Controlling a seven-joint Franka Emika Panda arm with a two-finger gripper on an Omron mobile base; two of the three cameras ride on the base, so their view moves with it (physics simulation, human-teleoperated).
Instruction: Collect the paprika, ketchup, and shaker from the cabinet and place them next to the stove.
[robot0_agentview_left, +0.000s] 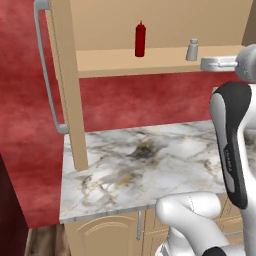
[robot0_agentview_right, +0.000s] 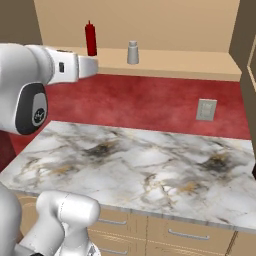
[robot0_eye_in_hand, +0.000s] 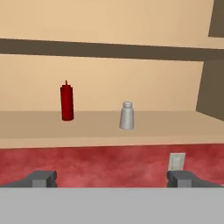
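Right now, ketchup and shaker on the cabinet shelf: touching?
Apart. The hand view shows bare shelf between the ketchup and the shaker; both base views show the same gap.

Marble counter (robot0_agentview_left: 140, 165), white with grey and rusty veining, bare across the top. Red backsplash wall (robot0_agentview_right: 150, 102) behind it, grey outlet plate (robot0_agentview_right: 206, 109) near the counter's right rear edge. Tan drawer fronts (robot0_agentview_right: 185, 235) with small grey handles under the front edge.

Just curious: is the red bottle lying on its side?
No, the red bottle stands upright on the shelf, left of the small grey shaker.
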